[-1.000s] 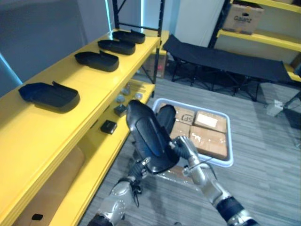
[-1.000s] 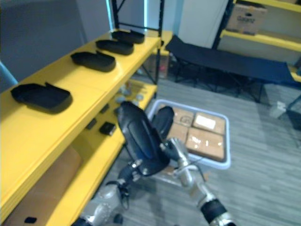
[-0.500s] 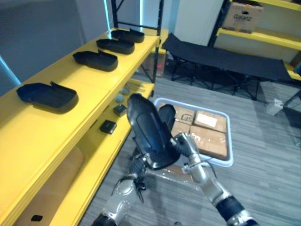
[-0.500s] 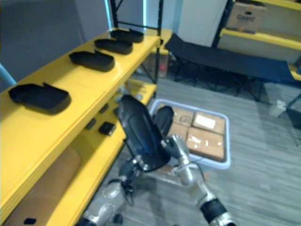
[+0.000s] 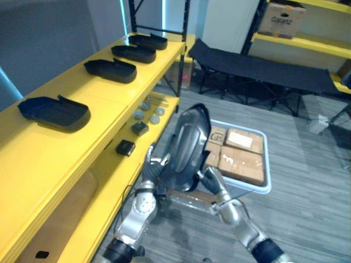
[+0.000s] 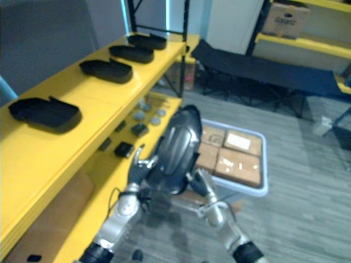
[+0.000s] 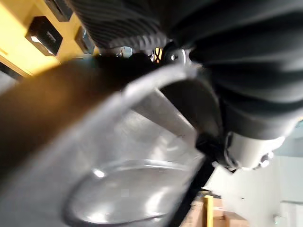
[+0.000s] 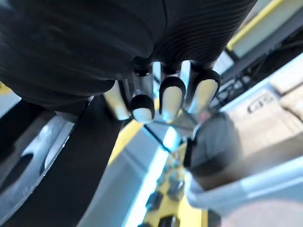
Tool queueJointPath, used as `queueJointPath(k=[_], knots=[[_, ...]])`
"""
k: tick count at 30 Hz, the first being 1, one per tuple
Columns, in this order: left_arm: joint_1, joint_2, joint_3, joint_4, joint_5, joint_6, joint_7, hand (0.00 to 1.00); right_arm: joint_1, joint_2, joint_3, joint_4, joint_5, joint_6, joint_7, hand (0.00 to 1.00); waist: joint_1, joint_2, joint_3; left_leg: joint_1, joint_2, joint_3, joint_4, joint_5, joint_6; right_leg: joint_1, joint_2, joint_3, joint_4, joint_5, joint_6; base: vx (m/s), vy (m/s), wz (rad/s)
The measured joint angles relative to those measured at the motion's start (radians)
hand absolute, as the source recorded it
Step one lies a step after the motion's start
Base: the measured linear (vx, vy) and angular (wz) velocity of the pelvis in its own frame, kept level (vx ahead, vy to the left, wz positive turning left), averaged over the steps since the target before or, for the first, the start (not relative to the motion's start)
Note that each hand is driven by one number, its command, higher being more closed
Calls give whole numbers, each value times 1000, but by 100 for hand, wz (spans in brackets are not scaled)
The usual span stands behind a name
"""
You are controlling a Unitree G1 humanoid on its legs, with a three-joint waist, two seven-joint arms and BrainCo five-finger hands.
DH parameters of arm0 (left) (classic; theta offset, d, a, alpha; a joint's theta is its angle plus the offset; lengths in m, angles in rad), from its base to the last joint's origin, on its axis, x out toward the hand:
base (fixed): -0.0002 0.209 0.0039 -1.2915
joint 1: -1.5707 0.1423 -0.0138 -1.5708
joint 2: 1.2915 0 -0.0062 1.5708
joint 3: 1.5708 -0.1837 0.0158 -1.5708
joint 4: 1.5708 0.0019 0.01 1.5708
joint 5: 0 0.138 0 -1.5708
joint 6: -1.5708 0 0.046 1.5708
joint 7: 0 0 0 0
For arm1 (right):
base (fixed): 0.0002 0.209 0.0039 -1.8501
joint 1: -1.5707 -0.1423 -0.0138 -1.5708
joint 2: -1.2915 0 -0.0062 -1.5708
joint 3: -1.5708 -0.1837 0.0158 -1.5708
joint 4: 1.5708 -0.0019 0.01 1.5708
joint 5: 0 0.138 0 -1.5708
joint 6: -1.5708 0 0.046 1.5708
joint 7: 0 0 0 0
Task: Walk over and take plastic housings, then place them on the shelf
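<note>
At lower centre the right hand holds a dark housing (image 5: 187, 145) upright. The left hand (image 5: 153, 166) is open beside its left edge; the right hand (image 5: 211, 181) is at its lower right, grip unclear.

Place: we take this for a warehouse or factory storeroom.
Racking: we see a long yellow metal shelf (image 5: 109, 104) on black uprights, and more yellow shelves (image 5: 307, 45) across the room.
Stock: black plastic housings (image 5: 111, 69) lie spaced in a row on the top shelf, with small parts (image 5: 125, 147) on the one below.
Packing: cardboard boxes (image 5: 241, 164) fill a grey bin (image 5: 267, 164) on the floor, and a carton (image 5: 283, 17) sits on the far shelf.
Floor: we note grey plank flooring (image 5: 312, 181) and a black folding cot (image 5: 258, 68).
</note>
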Motion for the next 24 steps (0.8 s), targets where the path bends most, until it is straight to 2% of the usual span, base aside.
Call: queueJointPath(k=[5,8,11,14,17,18,21,24], knots=[[-12,0,1,0,2,0,-14,0,1,7,-2,3,2,0,-1,100,-1,0,0,0,0,0,0,0,0,0,0,0,-1,1,0,0,0,0],[-12,1,1,0,13,17,-25,0,1,7,-4,5,2,0,-1,100,-1,0,0,0,0,0,0,0,0,0,0,1,-2,1,0,0,0,0],[-13,6,3,1,26,76,-61,0,1,6,-9,21,2,0,1,100,-1,0,0,0,0,2,0,0,0,-1,0,3,-3,2,0,0,0,0],[-15,11,3,18,102,145,-100,0,4,-4,-17,28,2,4,6,100,-1,1,-1,0,0,7,0,0,0,-3,0,8,-7,6,-1,-1,3,-5],[-16,32,-6,70,216,232,-172,0,3,-26,-26,28,1,4,22,100,-2,5,-2,0,0,13,0,0,0,-6,2,19,-17,14,-2,-9,3,-8],[-16,43,-13,91,252,260,-193,100,4,-30,-27,28,-1,4,24,100,-4,7,-4,-1,-1,14,0,0,1,-10,2,22,-17,16,0,-13,2,-13],[-14,57,-17,171,342,337,-277,100,4,-33,-24,42,-11,4,44,100,-21,18,-4,-2,-4,16,0,0,1,-15,-1,26,-17,20,2,-14,7,-6],[-14,73,-47,201,372,349,-307,100,4,-33,-14,71,-18,4,49,100,-28,27,-1,-2,-3,15,0,0,1,-16,0,26,-17,21,2,0,0,0]])
